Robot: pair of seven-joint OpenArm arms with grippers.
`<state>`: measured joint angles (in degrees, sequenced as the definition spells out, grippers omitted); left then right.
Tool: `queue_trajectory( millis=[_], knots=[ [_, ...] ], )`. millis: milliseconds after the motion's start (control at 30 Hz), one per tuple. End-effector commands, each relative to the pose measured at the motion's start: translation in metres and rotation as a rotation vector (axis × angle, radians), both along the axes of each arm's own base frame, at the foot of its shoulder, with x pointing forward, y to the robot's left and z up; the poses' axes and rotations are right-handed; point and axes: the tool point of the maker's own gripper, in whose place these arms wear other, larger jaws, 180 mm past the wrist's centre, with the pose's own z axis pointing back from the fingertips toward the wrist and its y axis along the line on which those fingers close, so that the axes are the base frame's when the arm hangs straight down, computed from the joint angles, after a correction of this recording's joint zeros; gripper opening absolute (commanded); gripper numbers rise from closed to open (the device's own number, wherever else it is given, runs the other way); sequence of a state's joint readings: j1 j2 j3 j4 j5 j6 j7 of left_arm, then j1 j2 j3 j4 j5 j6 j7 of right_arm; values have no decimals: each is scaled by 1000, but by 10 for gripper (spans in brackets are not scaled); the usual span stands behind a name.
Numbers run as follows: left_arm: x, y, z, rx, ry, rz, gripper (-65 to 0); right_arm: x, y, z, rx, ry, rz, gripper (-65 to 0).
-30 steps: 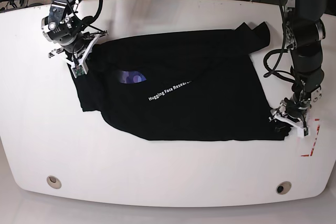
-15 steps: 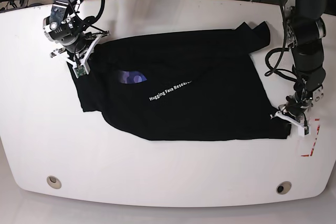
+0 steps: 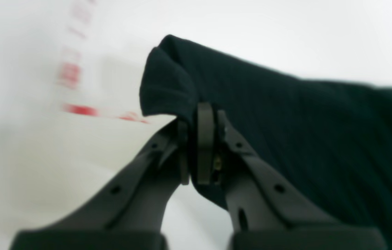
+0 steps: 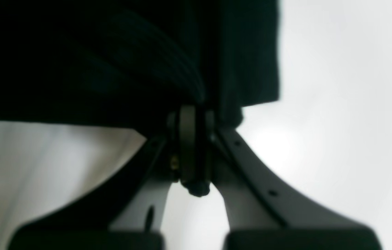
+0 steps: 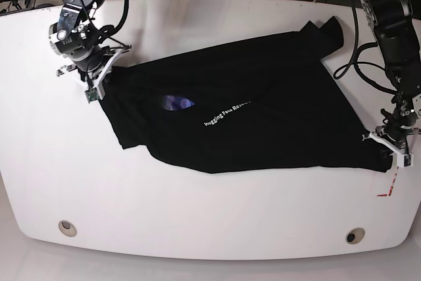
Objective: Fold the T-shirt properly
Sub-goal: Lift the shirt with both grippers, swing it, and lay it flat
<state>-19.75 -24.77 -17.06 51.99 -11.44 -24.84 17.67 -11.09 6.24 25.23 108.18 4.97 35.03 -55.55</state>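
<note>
The black T-shirt (image 5: 263,129) lies partly folded on the white table (image 5: 210,208), with white lettering (image 5: 227,113) and a purple patch of print (image 5: 177,103) showing. It is stretched between my two grippers. My left gripper (image 5: 387,148) is at the shirt's near right corner, and the left wrist view shows this gripper (image 3: 201,111) shut on a bunched corner of the black T-shirt (image 3: 286,114). My right gripper (image 5: 97,87) is at the shirt's far left edge; up close, the right gripper (image 4: 192,113) is shut on a fold of the dark T-shirt (image 4: 112,62).
Red tape marks (image 5: 389,185) lie on the table just beside the left gripper, also visible as red tape marks (image 3: 78,109) in the left wrist view. Two round inserts (image 5: 66,227) (image 5: 355,235) sit near the front edge. Cables (image 5: 368,77) hang along the left arm.
My left gripper has shut on the shirt's corner and moved right. The right gripper also shifted slightly, and the whole shirt slid rightwards and is pulled tauter.
</note>
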Motion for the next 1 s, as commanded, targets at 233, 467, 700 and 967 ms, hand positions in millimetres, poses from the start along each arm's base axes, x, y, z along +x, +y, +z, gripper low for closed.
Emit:
queue_trajectory(
  millis=[233,467,700,967],
  knots=[
    [16,-27,127,211,-242,-124,-650,61,-36,71,-111,-205,0,-650],
    [12,-35,188,336,-329,-155,-650,103,-58,132,-185,-352,-5,-650],
    [23,-28,266,411,-477,-132,-650,137,-87,217,-278,-494,-50,-650],
    [28,-19,359,445,-614,-63,-650,173,-88,328,-405,-679,-2,-650]
  ],
)
